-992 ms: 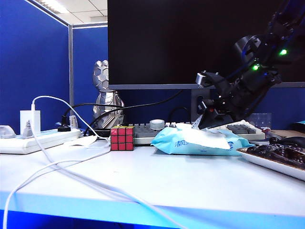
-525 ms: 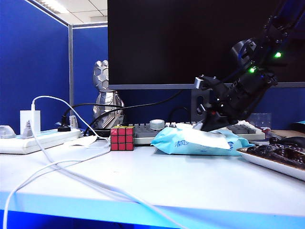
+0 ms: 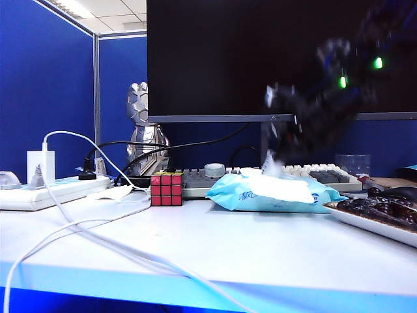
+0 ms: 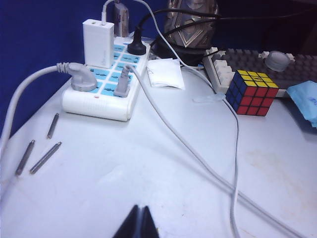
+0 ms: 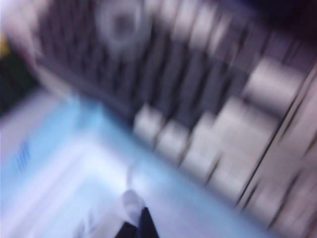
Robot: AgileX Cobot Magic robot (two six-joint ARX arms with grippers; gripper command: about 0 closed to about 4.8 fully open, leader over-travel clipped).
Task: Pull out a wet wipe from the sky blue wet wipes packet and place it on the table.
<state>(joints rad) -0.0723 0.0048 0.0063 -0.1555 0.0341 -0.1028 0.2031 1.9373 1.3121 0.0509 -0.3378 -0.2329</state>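
The sky blue wet wipes packet [image 3: 273, 192] lies on the white table [image 3: 195, 254], right of centre, in front of the keyboard. My right gripper [image 3: 281, 153] hovers just above the packet's white top flap and is blurred by motion. It is shut on a white wet wipe [image 3: 270, 164], whose corner stands up out of the packet. In the right wrist view the wipe [image 5: 130, 206] bunches at the shut tips of the right gripper [image 5: 141, 214], over the blue packet [image 5: 74, 148]. My left gripper [image 4: 141, 209] hangs shut and empty over bare table [image 4: 124, 163] at the left.
A Rubik's cube [image 3: 167, 189] stands left of the packet. A keyboard [image 3: 313, 175] and a black monitor [image 3: 260, 59] lie behind it. A tray [image 3: 374, 218] sits at the right. A power strip [image 4: 106, 82], trailing white cables [image 3: 98, 238], a paper scrap [image 4: 165, 73] and metal rods [image 4: 44, 157] occupy the left.
The right gripper came down onto the packet's top, shut there, then rose with the wipe's corner coming up. The left gripper has not moved.
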